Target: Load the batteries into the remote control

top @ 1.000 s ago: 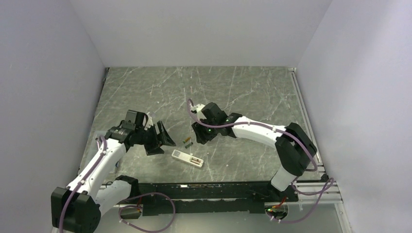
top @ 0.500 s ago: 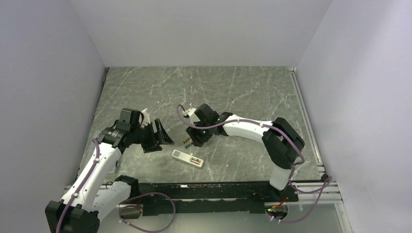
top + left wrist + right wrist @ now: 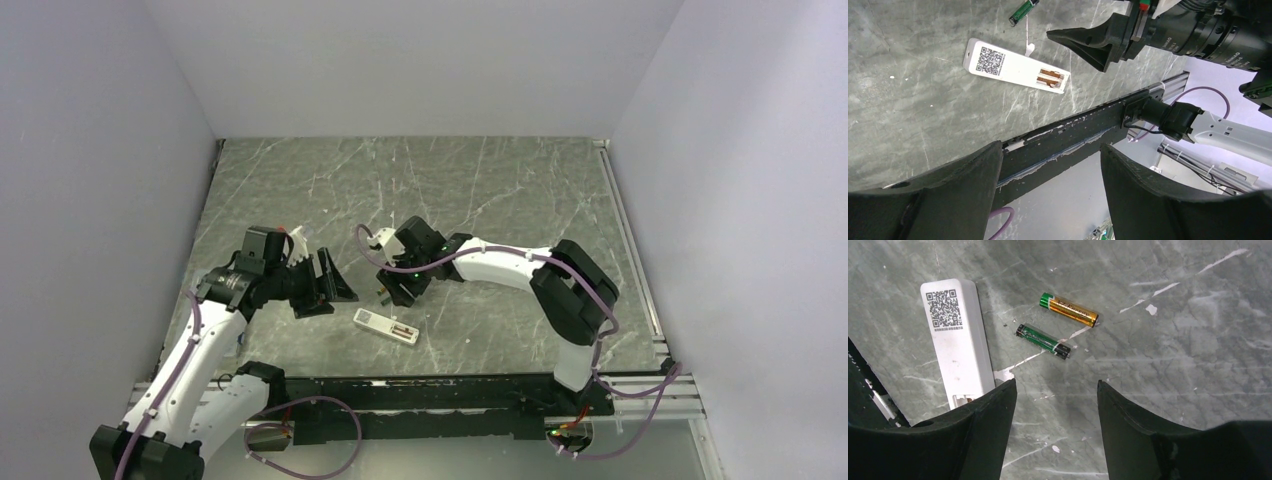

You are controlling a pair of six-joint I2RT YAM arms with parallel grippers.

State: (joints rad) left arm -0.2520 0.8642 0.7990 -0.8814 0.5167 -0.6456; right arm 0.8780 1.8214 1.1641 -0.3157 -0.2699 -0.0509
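Right now your right gripper (image 3: 1054,390) hangs low over the table (image 3: 480,190), its fingers spread apart and holding nothing. Just ahead of it lie the green battery (image 3: 1043,341) and the gold battery (image 3: 1068,309), roughly parallel on the stone with a small gap between them. The green one is nearer the remote (image 3: 958,340).

The remote lies flat toward the near edge, back side up, with its QR label (image 3: 984,59) showing. Its bay (image 3: 1050,79) is open at the other end, where you can see copper contacts.

Your left gripper (image 3: 1048,155) sits to the remote's left, off the table. Its fingers are wide apart and empty.
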